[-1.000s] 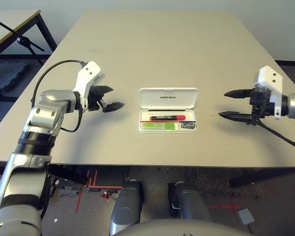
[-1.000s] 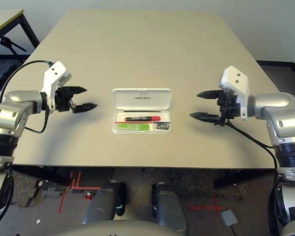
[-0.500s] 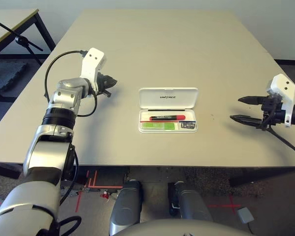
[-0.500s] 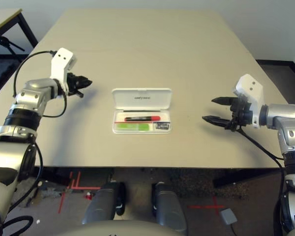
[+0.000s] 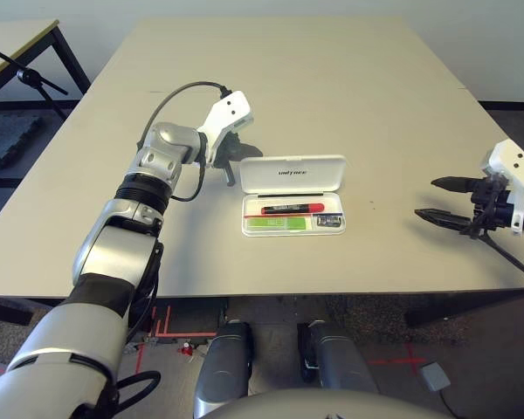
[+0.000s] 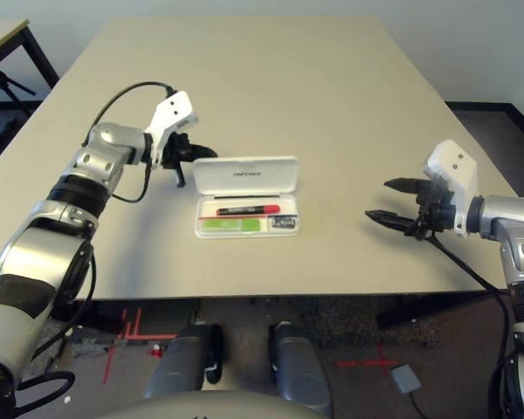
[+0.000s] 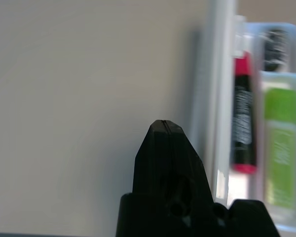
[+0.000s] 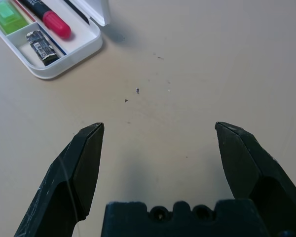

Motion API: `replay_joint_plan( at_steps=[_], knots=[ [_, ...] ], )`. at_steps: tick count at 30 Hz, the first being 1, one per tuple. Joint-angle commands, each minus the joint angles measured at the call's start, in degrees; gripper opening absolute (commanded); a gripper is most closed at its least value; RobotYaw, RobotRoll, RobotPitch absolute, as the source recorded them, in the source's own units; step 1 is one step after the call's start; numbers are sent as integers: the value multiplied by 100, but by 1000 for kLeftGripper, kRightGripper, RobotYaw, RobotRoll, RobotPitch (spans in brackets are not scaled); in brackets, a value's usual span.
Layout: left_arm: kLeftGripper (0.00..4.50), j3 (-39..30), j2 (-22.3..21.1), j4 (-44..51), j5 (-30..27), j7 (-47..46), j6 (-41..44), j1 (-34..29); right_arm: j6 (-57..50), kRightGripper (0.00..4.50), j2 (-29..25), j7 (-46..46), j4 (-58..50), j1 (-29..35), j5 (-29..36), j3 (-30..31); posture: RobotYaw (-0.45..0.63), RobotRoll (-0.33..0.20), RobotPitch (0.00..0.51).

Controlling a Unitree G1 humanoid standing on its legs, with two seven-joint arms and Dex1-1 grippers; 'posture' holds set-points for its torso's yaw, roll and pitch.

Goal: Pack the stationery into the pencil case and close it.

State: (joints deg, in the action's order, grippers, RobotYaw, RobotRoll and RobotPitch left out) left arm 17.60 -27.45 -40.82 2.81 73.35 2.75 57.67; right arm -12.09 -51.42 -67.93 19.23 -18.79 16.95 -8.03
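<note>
While the beige table (image 5: pixel 332 96) holds the pencil case (image 5: pixel 293 196) (lid up), left pincer (image 5: pixel 230 173) is closed, right pincer (image 5: pixel 445 200) spread.

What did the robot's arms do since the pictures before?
The left gripper closed its fingers and swung in to the left end of the pencil case lid. The right gripper drew back toward the table's right edge, still open. The case stays open with the stationery inside.
</note>
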Motion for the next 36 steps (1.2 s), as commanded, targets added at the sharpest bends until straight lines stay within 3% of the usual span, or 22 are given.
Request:
replay_joint_plan(
  at_steps=[1, 6, 11, 25, 36],
  knots=[
    [20, 142, -75, 656, 29, 226, 345, -293, 70, 4500, 45, 27, -17, 1, 21, -38, 104, 0, 67],
    [20, 331, -190, 2069, 76, 225, 912, -938, 111, 4500, 100, 26, 92, -145, -29, 41, 130, 0, 70],
    [20, 529, -41, 2765, 181, -166, 1494, -1560, 207, 4500, 222, 62, 320, -328, -127, 158, 141, 0, 65],
    [20, 1023, -17, 2681, 702, -708, 1762, -1765, 356, 4500, 406, 127, 428, -428, -263, 204, 138, 0, 65],
    [20, 1051, 118, 2781, 576, -653, 1922, -1740, 422, 4500, 460, 226, 462, -430, -296, 188, 137, 0, 67]
  ],
)
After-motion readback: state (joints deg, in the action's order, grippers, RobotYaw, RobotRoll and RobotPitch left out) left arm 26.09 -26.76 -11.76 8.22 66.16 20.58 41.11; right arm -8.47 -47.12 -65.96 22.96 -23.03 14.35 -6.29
